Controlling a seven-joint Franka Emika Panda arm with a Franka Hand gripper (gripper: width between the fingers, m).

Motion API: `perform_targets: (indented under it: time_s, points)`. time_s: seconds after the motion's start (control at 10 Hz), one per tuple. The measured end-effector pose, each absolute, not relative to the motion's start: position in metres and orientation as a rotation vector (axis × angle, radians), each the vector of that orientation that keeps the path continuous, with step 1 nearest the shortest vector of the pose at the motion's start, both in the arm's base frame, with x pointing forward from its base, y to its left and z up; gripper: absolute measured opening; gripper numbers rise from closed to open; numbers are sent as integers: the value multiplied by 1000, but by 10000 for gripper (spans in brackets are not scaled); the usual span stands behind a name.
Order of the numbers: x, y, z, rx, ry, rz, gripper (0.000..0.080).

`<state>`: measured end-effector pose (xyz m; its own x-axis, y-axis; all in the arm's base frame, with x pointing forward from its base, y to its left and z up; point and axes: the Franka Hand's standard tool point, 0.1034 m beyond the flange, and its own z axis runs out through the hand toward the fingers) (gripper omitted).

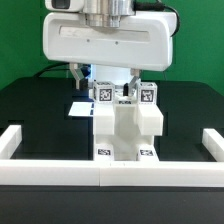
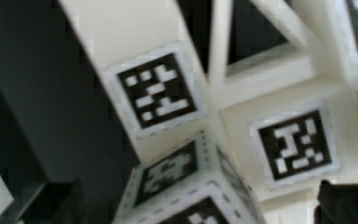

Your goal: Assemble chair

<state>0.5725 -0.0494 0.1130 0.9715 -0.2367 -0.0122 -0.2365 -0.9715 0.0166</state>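
The chair (image 1: 128, 125) stands partly built in the middle of the black table: chunky white blocks stacked upright, with black-and-white tags on their tops and front feet. My gripper (image 1: 113, 88) hangs straight over its upper rear part, under the big white hand. In the wrist view a tagged white part (image 2: 158, 85) fills the picture at very close range, and a tagged corner of it lies between my dark fingers (image 2: 19, 205). The gripper (image 2: 194, 205) is open wide, one finger on each side of that part. Whether the pads touch it is hidden.
White border rails run along the front (image 1: 100, 172), the exterior view's left (image 1: 18, 140) and right (image 1: 206, 142) of the table. The marker board (image 1: 80, 107) lies flat just behind and to the left of the chair. A green wall stands behind.
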Motion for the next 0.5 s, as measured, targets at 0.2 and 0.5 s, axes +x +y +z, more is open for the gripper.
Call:
perform_targets:
  time_s: [0.2, 0.5]
  points:
    - [572, -50, 113, 3118, -206, -25, 649]
    - [572, -52, 113, 3118, 76, -30, 649]
